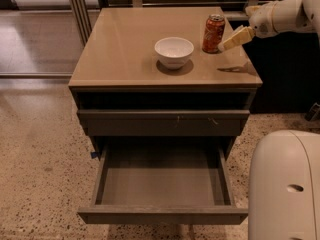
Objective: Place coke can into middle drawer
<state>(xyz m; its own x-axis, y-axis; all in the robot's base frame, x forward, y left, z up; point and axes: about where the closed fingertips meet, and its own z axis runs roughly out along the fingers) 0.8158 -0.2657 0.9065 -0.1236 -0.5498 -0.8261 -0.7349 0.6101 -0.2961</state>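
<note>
- Camera view: the coke can (213, 33) stood upright on the table (125, 44) toward 1 o'clock, with the white bowl (173, 51) apart at its 8 o'clock.
- The end effector (226, 44) sat just beside the can at 4 o'clock; whether it was open or closed could not be told.
- The can was probably light, thin-walled and slick, so a gentle mid-body hold suited it.
- The middle drawer (160, 184) lay open at 6 o'clock.

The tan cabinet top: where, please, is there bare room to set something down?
On the tan cabinet top, everything left of the white bowl is bare, and the front strip too. The open dark grey middle drawer has a bare floor. The back right corner is crowded: the red coke can stands there, the robot's hand close on its right.
</note>
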